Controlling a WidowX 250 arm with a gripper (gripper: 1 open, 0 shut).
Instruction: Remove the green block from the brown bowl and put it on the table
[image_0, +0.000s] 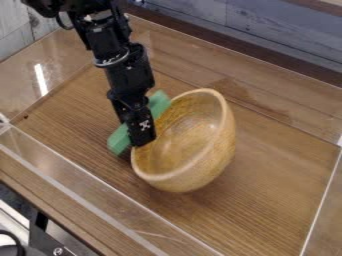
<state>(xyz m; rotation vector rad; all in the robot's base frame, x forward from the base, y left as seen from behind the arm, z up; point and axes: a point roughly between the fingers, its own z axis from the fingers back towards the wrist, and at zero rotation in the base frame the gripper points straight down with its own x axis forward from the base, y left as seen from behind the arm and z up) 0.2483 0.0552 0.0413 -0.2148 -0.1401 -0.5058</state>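
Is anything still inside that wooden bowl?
No. The brown bowl is tipped and its visible inside is bare. The green block sits outside beside it, partly hidden behind the gripper; the bowl's near inner wall is hidden.

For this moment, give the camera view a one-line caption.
Gripper tips brown bowl beside green block on table.

Count for this view: one green block (122, 141), partly hidden behind the arm. One brown wooden bowl (187, 140). One black robot arm (107, 50) with one gripper (136, 133). One wood-grain table (274, 190). Clear acrylic walls (94, 205) along the edges: at least three panels visible, exact total unclear.
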